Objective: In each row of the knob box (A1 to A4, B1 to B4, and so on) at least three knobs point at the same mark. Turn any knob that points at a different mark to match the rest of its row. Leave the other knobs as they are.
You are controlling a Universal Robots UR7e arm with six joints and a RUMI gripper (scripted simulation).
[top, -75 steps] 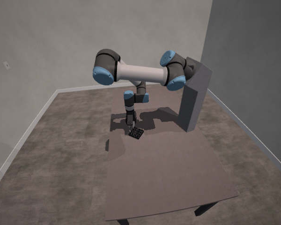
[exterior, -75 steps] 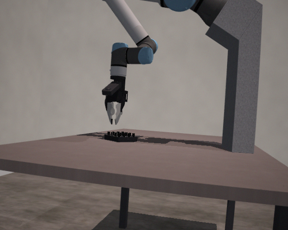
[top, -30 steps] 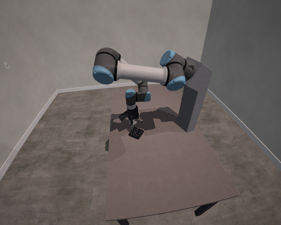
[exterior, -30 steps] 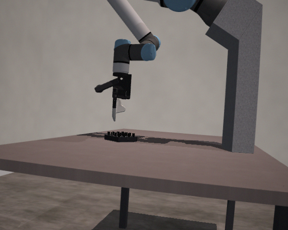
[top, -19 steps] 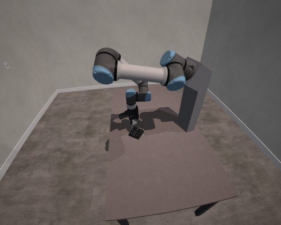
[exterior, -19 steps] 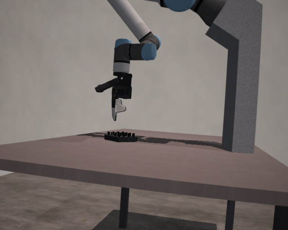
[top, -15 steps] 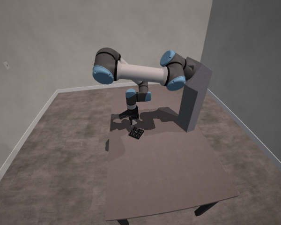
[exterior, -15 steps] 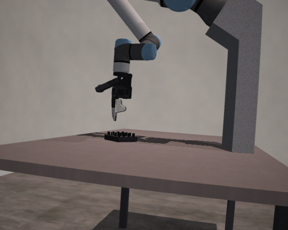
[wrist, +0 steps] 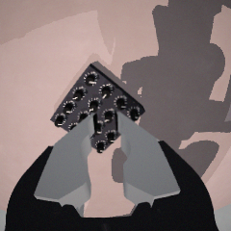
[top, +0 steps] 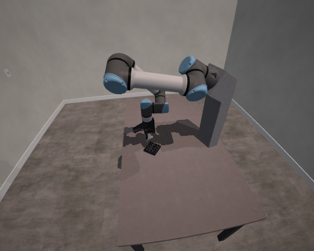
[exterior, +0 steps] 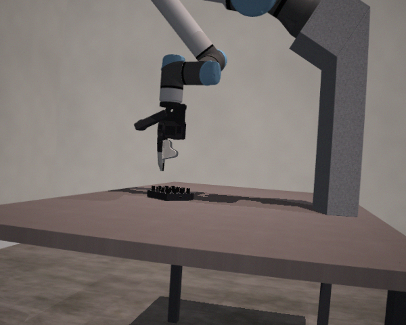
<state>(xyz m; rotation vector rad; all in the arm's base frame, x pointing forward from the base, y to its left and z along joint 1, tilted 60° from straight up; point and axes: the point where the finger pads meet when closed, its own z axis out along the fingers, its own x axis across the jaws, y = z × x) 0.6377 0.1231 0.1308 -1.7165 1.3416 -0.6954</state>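
The black knob box (top: 149,152) (exterior: 180,197) (wrist: 100,76) lies flat on the table. It stands turned like a diamond in the wrist view, with rows of small black knobs ringed by white marks. Row labels and most pointer directions are too small to read. My gripper (top: 147,140) (exterior: 162,169) (wrist: 106,114) points down, well above the box and touching nothing. Its grey fingertips stand a narrow gap apart with nothing held. In the wrist view the fingers cover part of the box's near side and some knobs there.
The brown table (top: 178,189) (exterior: 196,223) carries the grey arm pedestal (top: 212,121) (exterior: 344,139) to the right of the box in the top and exterior views. The table's left edge runs close beside the box in the top view. The arm's shadow falls beside the box.
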